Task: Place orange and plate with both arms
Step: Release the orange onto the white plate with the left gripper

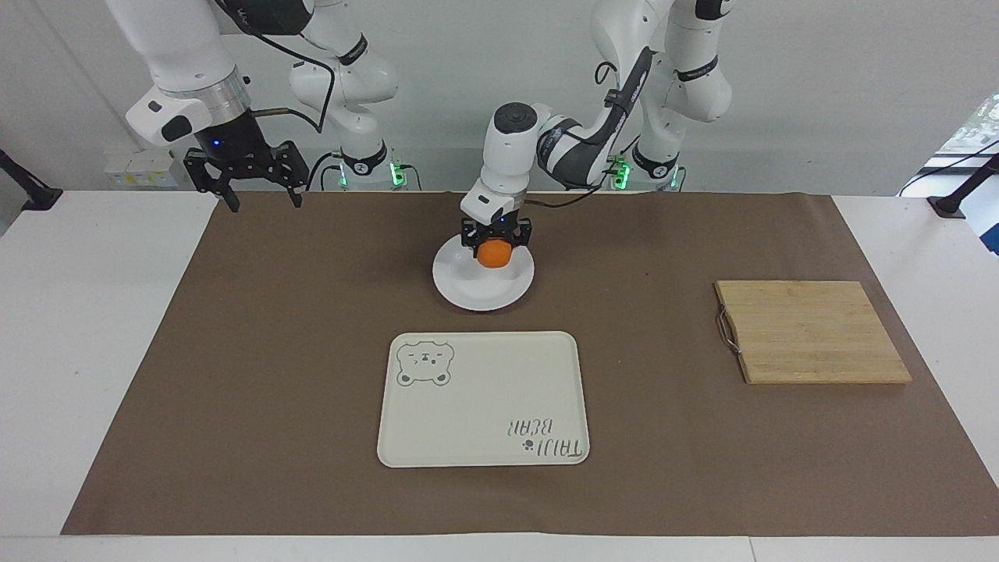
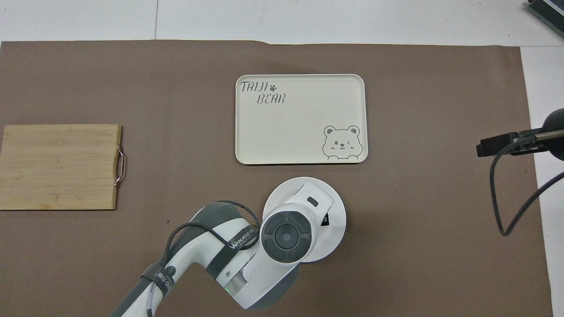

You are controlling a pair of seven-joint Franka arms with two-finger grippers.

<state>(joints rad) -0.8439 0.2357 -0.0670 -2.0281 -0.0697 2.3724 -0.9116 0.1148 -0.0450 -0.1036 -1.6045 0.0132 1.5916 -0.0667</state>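
the left gripper pinches the orange from above and holds it low over the plate, i think so it can drop straight in. the plate has nothing else in it. the tray has nothing in it too. the right gripper waits with fingers spread, over the mat's side edge.

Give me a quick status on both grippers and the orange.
Left gripper shut on orange, low over plate. Right gripper open, waiting at table edge. Nothing in the way.

Facing cam high opposite robots, overhead cam steep down; both share tray.
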